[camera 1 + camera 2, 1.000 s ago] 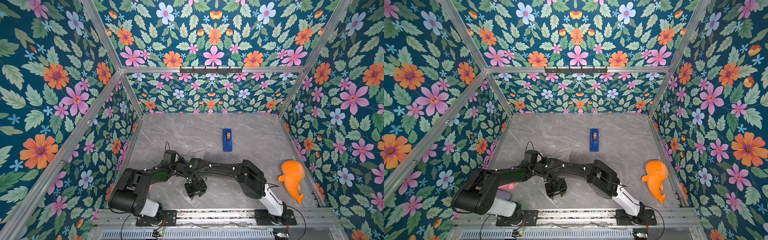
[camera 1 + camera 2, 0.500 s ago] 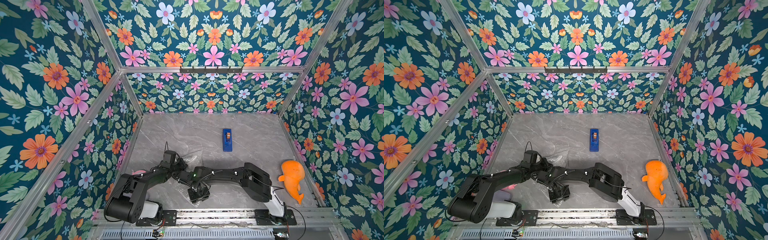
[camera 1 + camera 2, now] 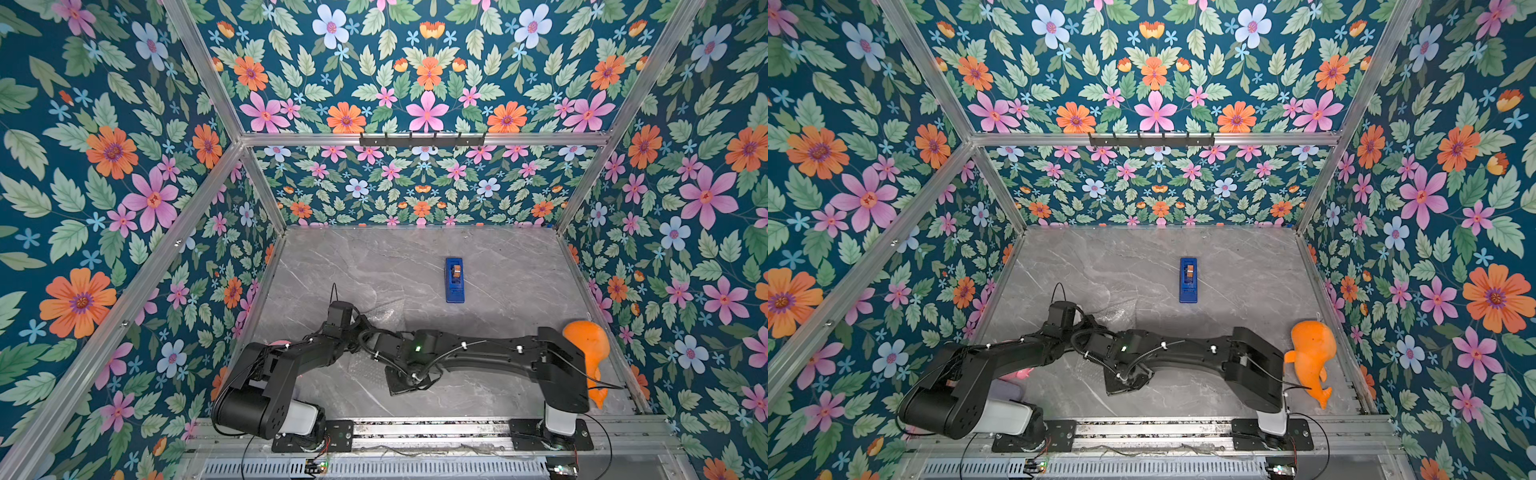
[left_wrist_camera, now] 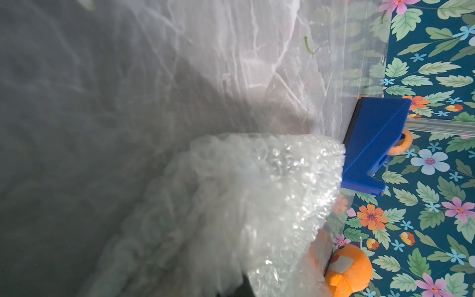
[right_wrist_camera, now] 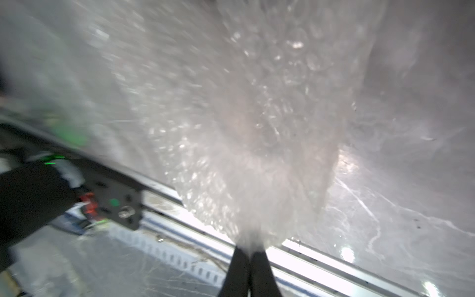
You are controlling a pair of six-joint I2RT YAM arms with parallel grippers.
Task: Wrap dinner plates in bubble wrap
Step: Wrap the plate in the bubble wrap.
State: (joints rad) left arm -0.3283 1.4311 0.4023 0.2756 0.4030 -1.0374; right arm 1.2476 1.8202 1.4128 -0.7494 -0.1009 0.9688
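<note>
In both top views the bubble wrap (image 3: pixel 384 312) (image 3: pixel 1119 309) showed only as a clear, faintly glinting patch on the grey counter (image 3: pixel 365 262). It lay near-left of centre, where the two black arms met. The dinner plate could not be picked out beneath them. The blue tape dispenser (image 3: pixel 454 280) lay farther back and the orange whale (image 3: pixel 587 338) sat at the right edge. Since a second before, the right arm's elbow had swung right and now covered part of the whale.

In the left wrist view the wrap (image 4: pixel 257 195) rose as a crumpled, whitish fan of small bubbles, with thinner clear film stretched beyond it. It bunched at the left tool (image 4: pixel 237 290), whose fingers were almost wholly hidden; they were pressed together, pinching the wrap.

In the right wrist view the blurred, bubbled sheet (image 5: pixel 257 102) filled much of the middle. The right tool (image 5: pixel 248 250) was pinched tight on its gathered edge, having stood spread half a second earlier.
</note>
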